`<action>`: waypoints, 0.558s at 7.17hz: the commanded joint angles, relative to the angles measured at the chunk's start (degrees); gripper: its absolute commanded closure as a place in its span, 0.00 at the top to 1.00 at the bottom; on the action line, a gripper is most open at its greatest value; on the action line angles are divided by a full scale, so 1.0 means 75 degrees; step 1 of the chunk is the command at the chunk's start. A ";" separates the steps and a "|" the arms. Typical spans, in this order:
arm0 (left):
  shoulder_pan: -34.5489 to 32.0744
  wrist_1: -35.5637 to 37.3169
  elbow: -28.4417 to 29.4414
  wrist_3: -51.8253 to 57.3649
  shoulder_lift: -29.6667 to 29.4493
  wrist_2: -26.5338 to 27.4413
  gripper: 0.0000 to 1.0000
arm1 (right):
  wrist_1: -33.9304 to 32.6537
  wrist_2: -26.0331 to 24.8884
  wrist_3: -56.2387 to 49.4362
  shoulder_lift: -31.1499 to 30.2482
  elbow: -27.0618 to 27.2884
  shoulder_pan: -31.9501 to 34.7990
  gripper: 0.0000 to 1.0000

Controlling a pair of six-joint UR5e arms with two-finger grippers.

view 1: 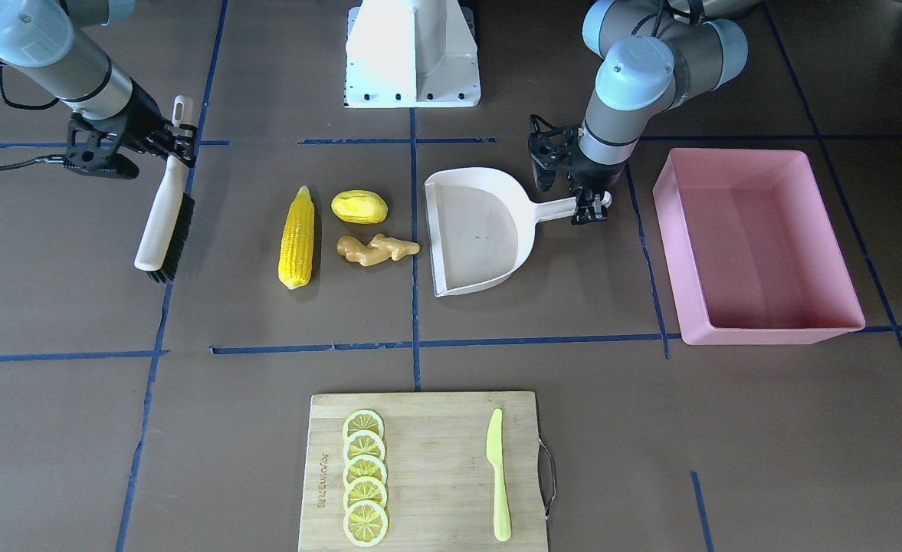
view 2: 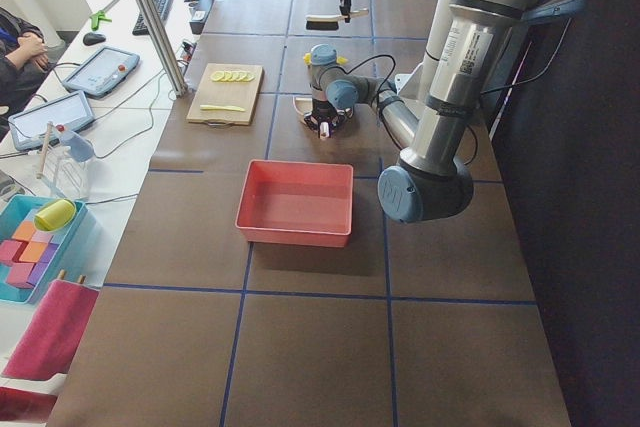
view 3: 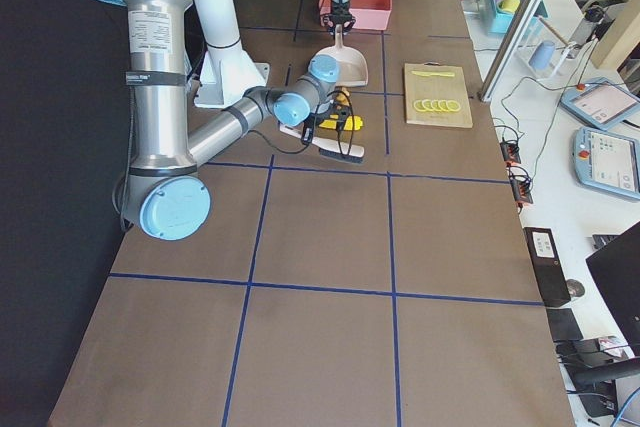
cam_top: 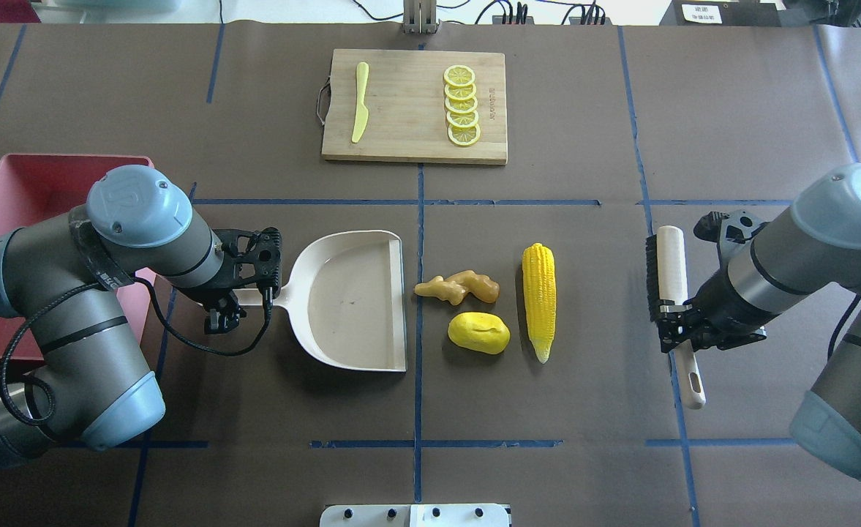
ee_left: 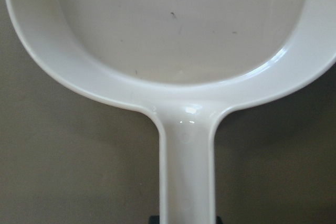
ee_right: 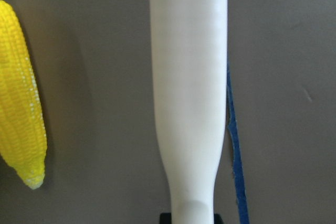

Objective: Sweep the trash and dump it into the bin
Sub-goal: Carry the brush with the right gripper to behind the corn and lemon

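brown paper crossed with blue tape covers the table (cam_top: 584, 380). at its left end sits the large shallow pink plastic tub (view 1: 765, 253), with nothing in it. on the far side lies a wooden cutting board (cam_top: 408, 139) carrying a row of lemon slices (cam_top: 461, 106) and a yellow-green plastic knife (cam_top: 361, 110); none of that is trash.

right of the tub, the beige plastic dustpan (cam_top: 350, 300) lies flat. its handle points left and is clamped in the left gripper (view 1: 592, 205), and its open lip faces right. the right gripper (view 1: 180, 142) is closed around the handle of a white brush with black bristles (cam_top: 670, 271). the bristles are turned left; whether they touch the paper i cannot tell.

the trash lies between the two tools. the long yellow toy corn cob (cam_top: 539, 296) runs near to far, closest to the brush yet well apart from it. the knobbly tan ginger root (cam_top: 459, 287) sits just beside the dustpan lip, and the yellow oval lump (cam_top: 479, 332) lies on its near side.

the pan holds nothing, so sweeping looks like the step in hand. the brush would best land right of the cob, parallel to it, and push broadside leftward, gathering the other two pieces. the left gripper should press the lip down so nothing slips under it. the cob may roll, so a slow stroke seems wise.
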 commanded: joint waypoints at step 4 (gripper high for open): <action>0.0012 0.0000 0.0001 -0.0003 -0.0002 0.0000 0.00 | -0.4064 -0.1877 -0.0737 0.2264 -0.0045 -0.1314 0.00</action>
